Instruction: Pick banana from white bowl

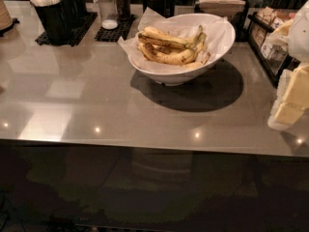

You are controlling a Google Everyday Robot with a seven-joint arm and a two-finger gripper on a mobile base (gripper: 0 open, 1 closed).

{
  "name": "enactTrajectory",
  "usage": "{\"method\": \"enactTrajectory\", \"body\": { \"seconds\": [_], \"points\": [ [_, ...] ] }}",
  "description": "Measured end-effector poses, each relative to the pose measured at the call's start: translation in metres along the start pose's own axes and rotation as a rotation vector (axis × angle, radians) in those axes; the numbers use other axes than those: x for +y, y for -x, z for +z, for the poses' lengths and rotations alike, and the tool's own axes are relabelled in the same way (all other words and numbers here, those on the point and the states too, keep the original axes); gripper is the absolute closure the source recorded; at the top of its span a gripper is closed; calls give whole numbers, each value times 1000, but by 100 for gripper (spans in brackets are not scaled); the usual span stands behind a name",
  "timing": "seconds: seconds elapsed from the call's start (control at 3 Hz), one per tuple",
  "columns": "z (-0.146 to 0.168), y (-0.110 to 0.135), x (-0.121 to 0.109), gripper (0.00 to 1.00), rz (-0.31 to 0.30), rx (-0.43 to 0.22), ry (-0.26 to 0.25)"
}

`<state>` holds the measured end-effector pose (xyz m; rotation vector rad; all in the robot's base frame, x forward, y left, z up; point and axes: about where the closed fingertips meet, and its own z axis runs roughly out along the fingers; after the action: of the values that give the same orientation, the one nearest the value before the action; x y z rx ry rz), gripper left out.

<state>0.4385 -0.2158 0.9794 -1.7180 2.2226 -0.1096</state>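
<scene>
The white bowl [159,71] stands on the grey counter, right of centre toward the back, lined with crinkled white paper. Several yellow bananas lie in it, stacked and pointing left to right. The banana [169,58] with dark brown bruising lies at the front of the pile, and a yellower one [161,36] lies above it. My gripper [292,98] is at the right edge of the view, pale and yellowish, well above the counter. It is well to the right of the bowl and apart from it.
Black holders with white utensils [50,8] and shakers [108,6] on black mats stand at the back left. A black rack of packets [268,37] stands at the back right. The counter's front edge [145,146] runs across the view.
</scene>
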Motion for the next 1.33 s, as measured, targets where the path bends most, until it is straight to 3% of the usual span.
{"method": "enactTrajectory", "body": {
  "seconds": [0.67,1.0,1.33],
  "points": [
    [0,4,-2,0,-8,-5,-5],
    [2,23,-21,0,-37,-62,18],
    [18,64,-57,0,-96,-174,90]
  ]
}}
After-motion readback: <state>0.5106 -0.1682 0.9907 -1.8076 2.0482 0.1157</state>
